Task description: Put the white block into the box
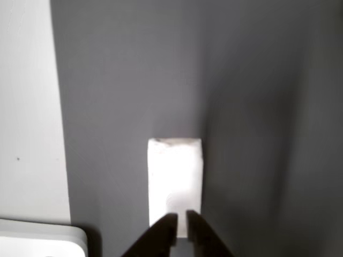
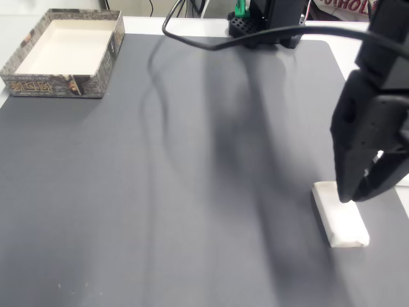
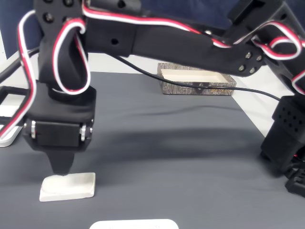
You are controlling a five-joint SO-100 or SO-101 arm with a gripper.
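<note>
The black gripper (image 1: 181, 217) comes down on the near end of the white block (image 1: 175, 179), which lies flat on the dark grey mat (image 2: 192, 192) — its fingertips nearly together, only a thin slit between them, touching the block's top rather than straddling it. In a fixed view the gripper (image 2: 355, 197) stands at the block's (image 2: 340, 220) far end. The box (image 2: 62, 51) (cream inside, speckled walls) sits well apart, at the mat's far left corner — across the mat from the gripper
</note>
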